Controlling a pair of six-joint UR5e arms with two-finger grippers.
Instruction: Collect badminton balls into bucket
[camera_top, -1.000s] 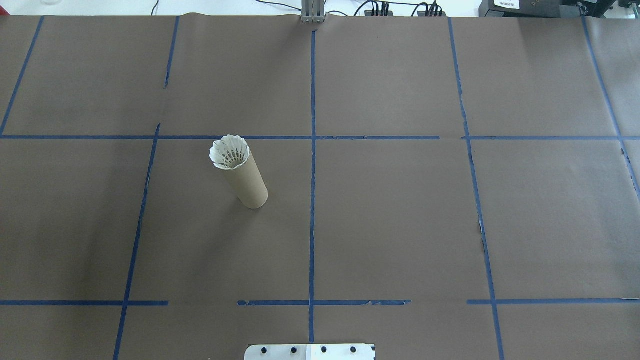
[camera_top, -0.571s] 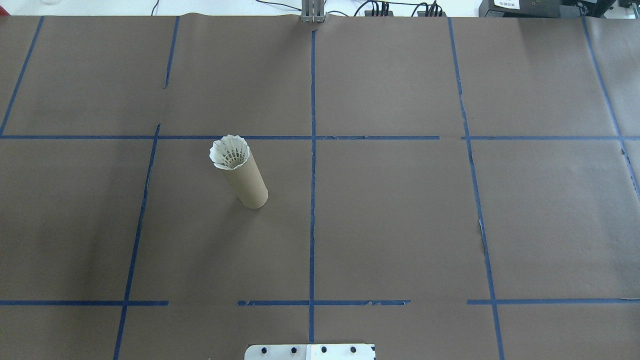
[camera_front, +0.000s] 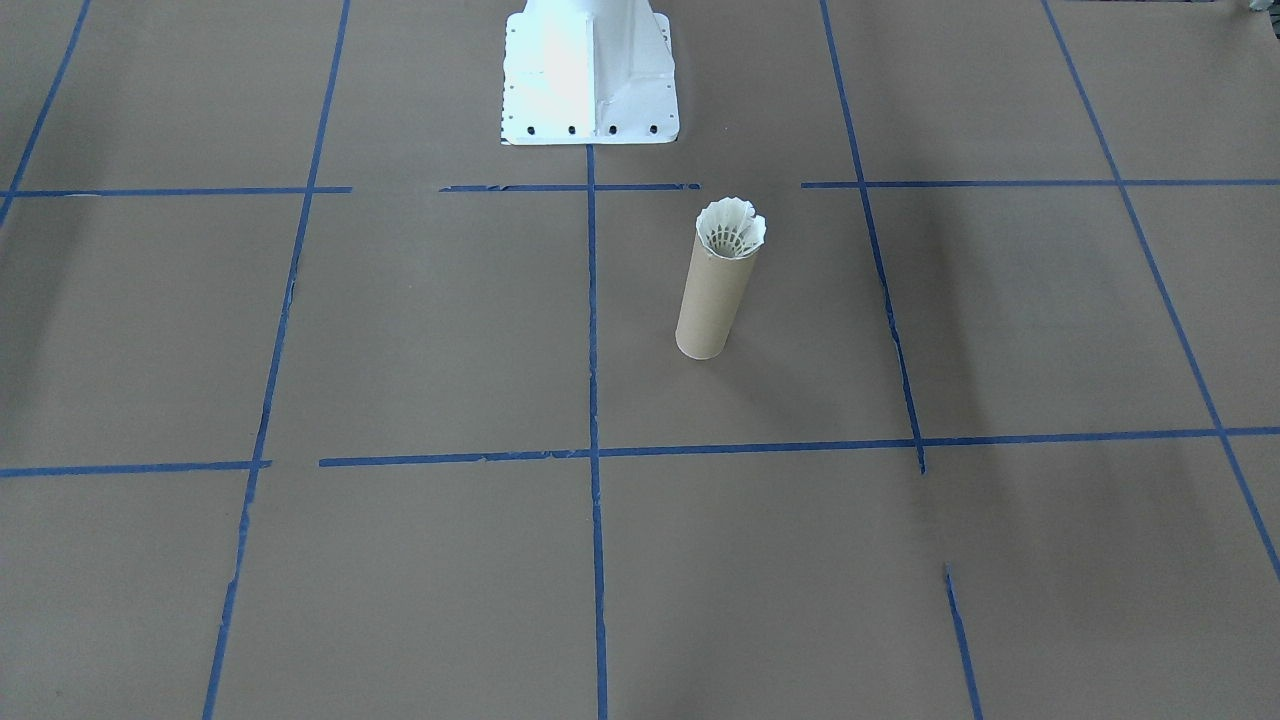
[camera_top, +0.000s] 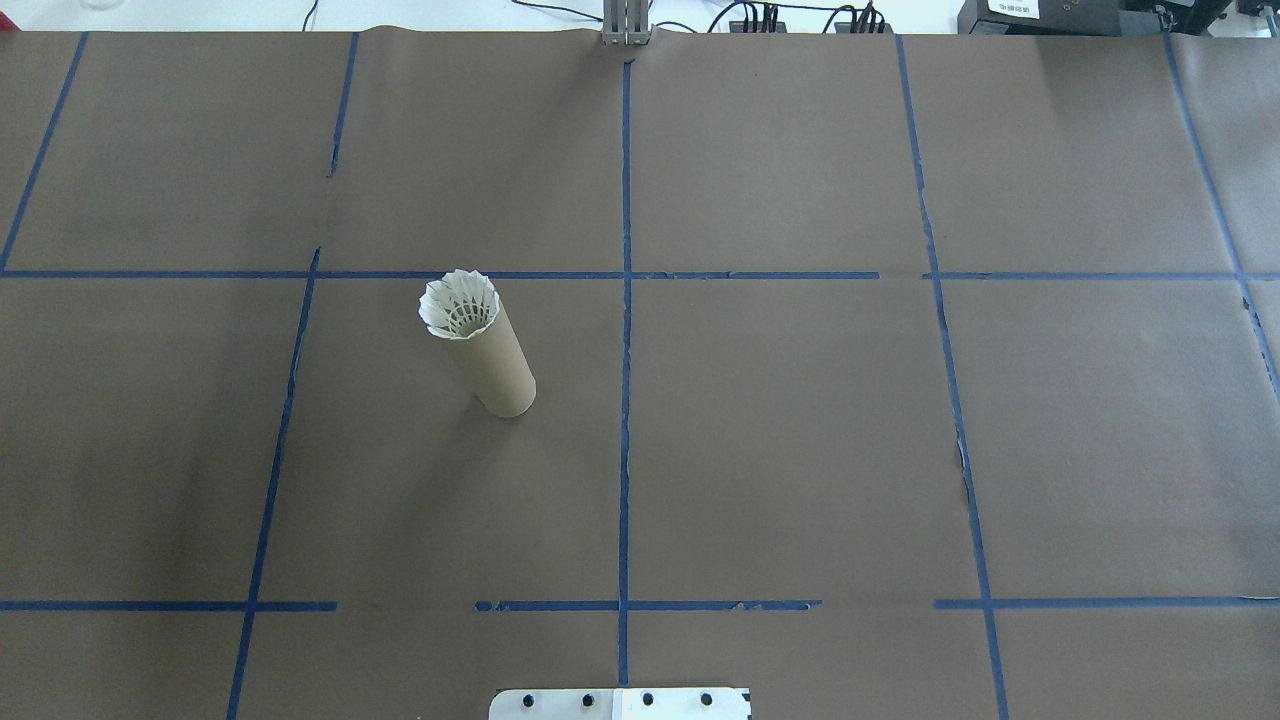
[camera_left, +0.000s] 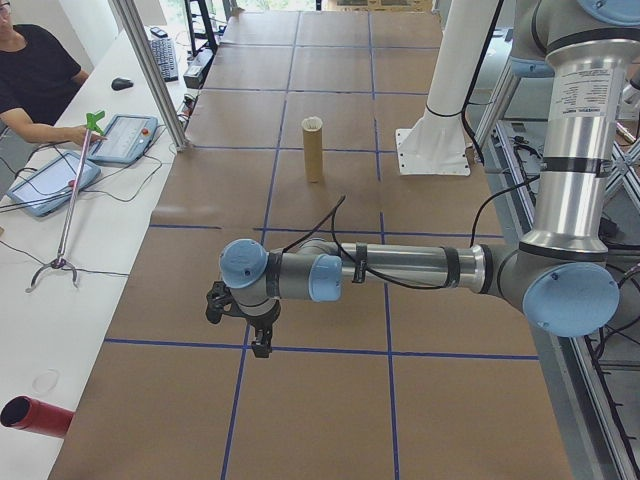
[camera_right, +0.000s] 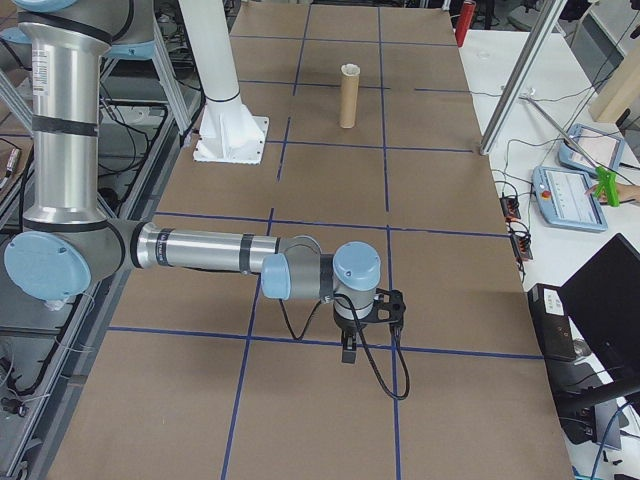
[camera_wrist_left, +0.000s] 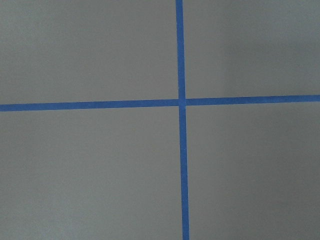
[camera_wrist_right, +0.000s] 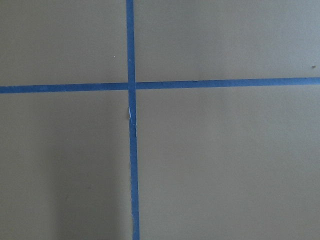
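The bucket, a tall brown cardboard tube (camera_top: 497, 372) (camera_front: 708, 305) (camera_left: 313, 158) (camera_right: 347, 104), stands upright left of the table's centre line. A white feather badminton ball (camera_top: 459, 304) (camera_front: 731, 227) sits in its top, skirt up, with its cork hidden inside. My left gripper (camera_left: 256, 338) hangs high over the paper at the table's left end, far from the tube. At the opposite end my right gripper (camera_right: 349, 346) hangs the same way. Only the side views show them, so I cannot tell if they are open or shut. Both wrist views hold only paper and blue tape.
Brown paper with a blue tape grid (camera_top: 626, 300) covers the table. The white base plate (camera_front: 588, 118) sits at the robot's side. Across the table from the robot a person (camera_left: 30, 75) sits at a desk with a tablet (camera_left: 122, 137), a grabber tool (camera_left: 70, 200) and a red tube (camera_left: 35, 415).
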